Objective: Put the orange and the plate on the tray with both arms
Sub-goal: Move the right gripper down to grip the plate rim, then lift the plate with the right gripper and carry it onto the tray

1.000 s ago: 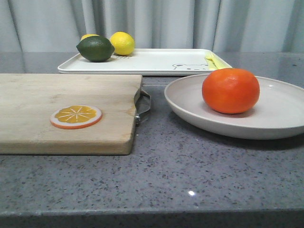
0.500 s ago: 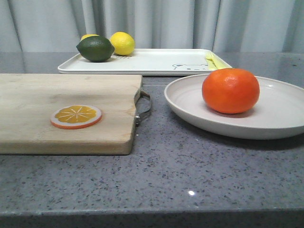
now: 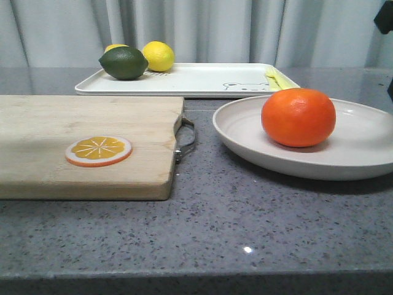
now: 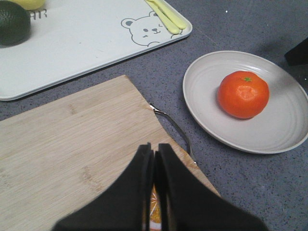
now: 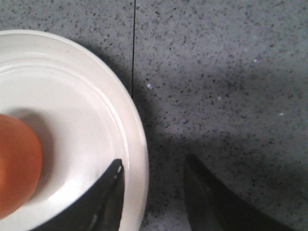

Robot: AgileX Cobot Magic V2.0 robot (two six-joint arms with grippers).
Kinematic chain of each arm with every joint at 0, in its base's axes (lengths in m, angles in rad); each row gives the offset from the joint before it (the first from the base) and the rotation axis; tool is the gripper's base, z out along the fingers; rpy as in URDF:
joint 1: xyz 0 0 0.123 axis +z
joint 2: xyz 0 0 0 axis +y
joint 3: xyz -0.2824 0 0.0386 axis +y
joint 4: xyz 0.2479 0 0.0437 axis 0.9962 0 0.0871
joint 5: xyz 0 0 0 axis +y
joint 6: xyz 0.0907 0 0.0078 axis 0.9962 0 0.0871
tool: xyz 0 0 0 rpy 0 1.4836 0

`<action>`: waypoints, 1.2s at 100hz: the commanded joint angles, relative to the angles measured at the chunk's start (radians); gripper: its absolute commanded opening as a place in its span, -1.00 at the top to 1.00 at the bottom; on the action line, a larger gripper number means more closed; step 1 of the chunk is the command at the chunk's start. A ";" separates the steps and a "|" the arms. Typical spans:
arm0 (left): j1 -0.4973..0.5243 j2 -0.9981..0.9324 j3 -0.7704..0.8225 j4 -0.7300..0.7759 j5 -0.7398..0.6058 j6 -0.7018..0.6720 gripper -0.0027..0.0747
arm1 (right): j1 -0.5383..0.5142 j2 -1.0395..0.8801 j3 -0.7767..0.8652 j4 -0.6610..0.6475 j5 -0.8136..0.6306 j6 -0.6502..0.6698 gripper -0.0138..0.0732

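While the nearest stretch of the grey worktop (image 3: 245,233) lies bare, the wooden cutting board (image 3: 86,144) beyond it carries only the flat orange slice (image 3: 98,150), and the left tool (image 4: 154,159) hangs above that board with its two fingers pressed together and nothing between them. Further right, the orange (image 3: 298,117) sits inside the plate (image 3: 362,153), which rests on the worktop just in front of the tray (image 3: 196,80); neither has been lifted yet. The right tool (image 5: 151,185) is spread open, one finger over the inside of the plate's rim and the other outside it, with nothing gripped so far. At the back, the tray holds a dark green lime (image 3: 123,62) and a lemon (image 3: 158,56) at its far left corner, with a pale yellow stick-shaped item at its bear-printed end. Compared with a second ago, a dark piece of the right arm has appeared at the upper right edge of the front view, whereas every object sits unchanged. That suggests the right arm is just arriving to pinch the plate's rim, so the task is barely started.
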 commanded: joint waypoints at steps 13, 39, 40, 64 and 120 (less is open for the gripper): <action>0.002 -0.015 -0.027 -0.004 -0.076 -0.009 0.98 | 0.000 0.067 -0.081 0.022 0.012 -0.001 -0.05; 0.002 -0.015 -0.027 -0.004 -0.076 -0.009 0.98 | 0.000 0.114 -0.083 0.022 0.016 -0.001 -0.05; 0.002 -0.015 -0.027 -0.004 -0.076 -0.009 0.98 | 0.000 0.114 -0.083 0.022 0.017 -0.001 -0.05; 0.002 -0.015 -0.027 -0.004 -0.076 -0.009 0.98 | -0.001 0.117 -0.083 0.022 0.025 -0.001 0.35; 0.002 -0.015 -0.027 -0.004 -0.076 -0.009 0.98 | -0.035 0.117 -0.096 0.153 0.009 -0.001 0.84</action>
